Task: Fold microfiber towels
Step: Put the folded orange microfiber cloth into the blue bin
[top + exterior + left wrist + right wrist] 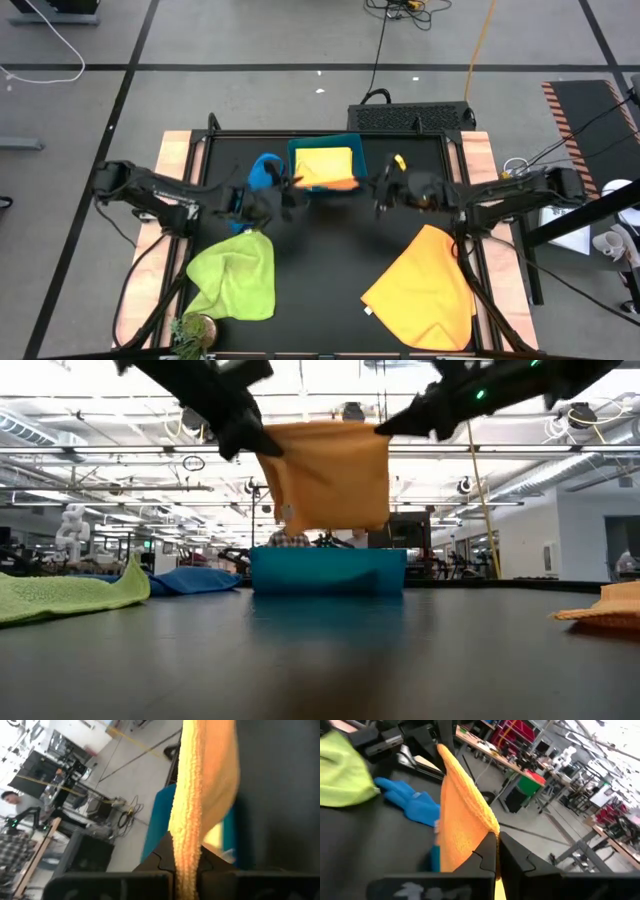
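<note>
Lime green cloth first: that towel (236, 277) lies rumpled on the near left part of my black desk (330, 250), and just beyond it the bright blue towel (263, 172) sits bunched beside the teal bin (328, 571). My left claw (290, 188) hangs above the desk right by that bin, clamped tight on one top corner of an orange towel (332, 476); in the left wrist view the fuzzy cloth runs straight down between my fingers (125, 882). The orange towel hangs stretched like a small banner in the low view, clear of the desk, in front of and above the bin. Inside the bin a yellow towel (324, 163) lies flat. Moving right, my right claw (384, 186) pinches the other top corner, fingers (520, 865) pressed together on the cloth's edge. Far right, the second orange towel (425, 290) lies spread on the near right part of the desk, one corner reaching toward the edge.
</note>
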Available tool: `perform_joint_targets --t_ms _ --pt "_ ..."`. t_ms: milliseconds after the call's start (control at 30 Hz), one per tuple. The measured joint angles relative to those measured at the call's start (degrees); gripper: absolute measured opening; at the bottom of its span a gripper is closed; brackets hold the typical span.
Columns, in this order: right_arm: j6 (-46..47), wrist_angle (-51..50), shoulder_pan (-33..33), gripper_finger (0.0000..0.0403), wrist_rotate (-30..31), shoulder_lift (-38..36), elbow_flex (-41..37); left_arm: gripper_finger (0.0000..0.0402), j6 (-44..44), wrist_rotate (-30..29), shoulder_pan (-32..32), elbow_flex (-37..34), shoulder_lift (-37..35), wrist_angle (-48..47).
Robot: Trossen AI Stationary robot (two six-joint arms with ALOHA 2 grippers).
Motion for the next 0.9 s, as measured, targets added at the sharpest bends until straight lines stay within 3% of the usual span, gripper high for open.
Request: perform_joint_targets --t_ms 233,467,900 --pt "0.54 0.72 -15.39 0.0 -13.31 2.7 0.0 0.0006 6.98 8.37 12.45 0.05 0.52 1.05" --pt "1.74 6.26 -24.77 0.0 -22.79 8.36 0.05 0.0005 14.1 18.42 20.96 0.09 0.64 1.47" --pt "-3.2 15.54 -32.15 0.0 -26.05 17.19 0.28 0.0012 24.36 28.82 30.34 0.02 2.2 2.72"
